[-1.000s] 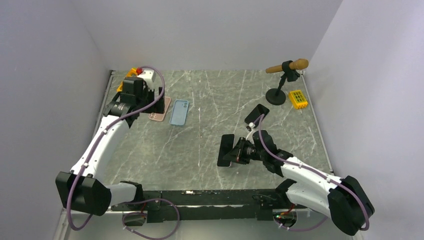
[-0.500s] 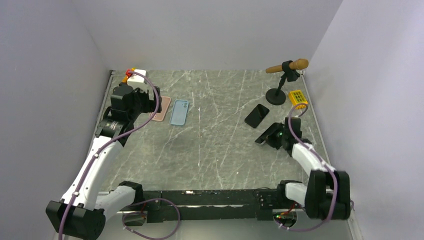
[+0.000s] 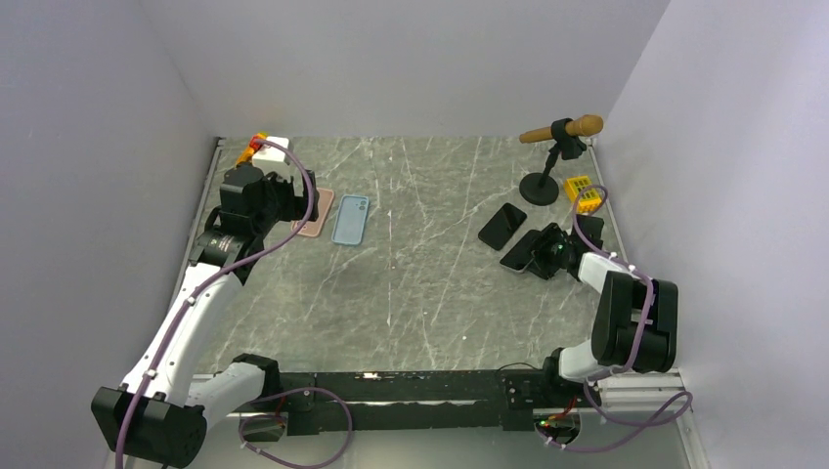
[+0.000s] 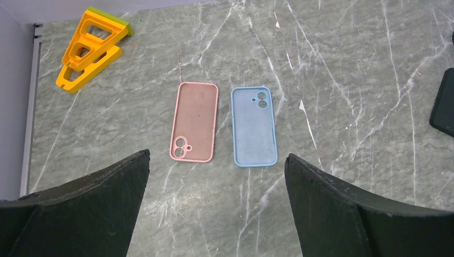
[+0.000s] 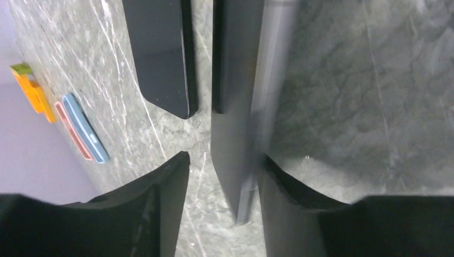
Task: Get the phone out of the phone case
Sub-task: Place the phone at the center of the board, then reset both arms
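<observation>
As right fingers (image 5: pixel 160 214) stand loose around the black phone (image 5: pixel 235 134) — set-down, seemingly — left fingers (image 4: pixel 96 203) gape; next, retreat straight.

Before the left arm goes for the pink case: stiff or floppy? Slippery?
The pink case lies empty, inside up, a thin shell with a low rim: probably light and bendy under a pinch. Its matte look suggests rubbery material that may drag on the marble table rather than slide. Lying flat, it should not roll.
</observation>
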Controlling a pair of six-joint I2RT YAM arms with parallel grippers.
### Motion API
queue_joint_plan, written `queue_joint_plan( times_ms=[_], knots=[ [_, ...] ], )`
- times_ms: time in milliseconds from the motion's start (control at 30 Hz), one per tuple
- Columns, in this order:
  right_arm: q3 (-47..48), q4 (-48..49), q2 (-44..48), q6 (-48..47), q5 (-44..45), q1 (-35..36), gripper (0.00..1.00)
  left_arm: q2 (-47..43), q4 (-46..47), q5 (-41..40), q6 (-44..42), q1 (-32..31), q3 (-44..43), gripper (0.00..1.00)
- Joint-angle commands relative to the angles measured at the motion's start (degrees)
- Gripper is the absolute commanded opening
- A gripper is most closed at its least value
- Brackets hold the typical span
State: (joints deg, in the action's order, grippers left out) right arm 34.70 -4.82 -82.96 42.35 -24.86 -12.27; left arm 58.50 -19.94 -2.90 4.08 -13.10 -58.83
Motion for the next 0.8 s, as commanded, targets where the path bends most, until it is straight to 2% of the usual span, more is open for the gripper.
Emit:
queue_joint_plan(
  times_ms=[0, 67, 133, 300, 467, 600, 767],
  knots=[
    [1.9, 0.9, 2.4, -2.3, 0.6, -0.3, 0.67, -0.5, 2.2, 0.1, 0.2, -0.1, 0.0, 0.99],
    [2.3, -3.1, 6.6, -4.0, 4.9, -0.4, 0.93, -0.7, 2.2, -0.3, 0.4, -0.2, 0.1, 0.99],
    [3.0, -7.3, 11.7, -5.5, 9.2, -0.4, 1.00, -1.4, 2.7, -0.7, 0.5, -0.2, 0.6, 0.99],
    [7.8, -19.0, 24.8, -9.6, 17.8, -0.3, 1.00, -4.1, 4.6, -2.3, 0.9, -0.2, 2.3, 0.99],
    [15.9, -27.3, 32.8, -15.3, 22.7, -0.3, 1.00, -7.2, 6.6, -3.4, 1.2, -0.3, 3.9, 0.99],
    [25.4, -33.3, 33.0, -18.4, 26.0, 0.4, 1.00, -10.3, 8.1, -4.9, 1.3, -0.2, 4.4, 0.99],
    [37.2, -34.4, 32.6, -21.4, 22.8, 0.8, 1.00, -14.5, 7.6, -8.3, 2.4, -0.3, -0.1, 1.00]
  ],
)
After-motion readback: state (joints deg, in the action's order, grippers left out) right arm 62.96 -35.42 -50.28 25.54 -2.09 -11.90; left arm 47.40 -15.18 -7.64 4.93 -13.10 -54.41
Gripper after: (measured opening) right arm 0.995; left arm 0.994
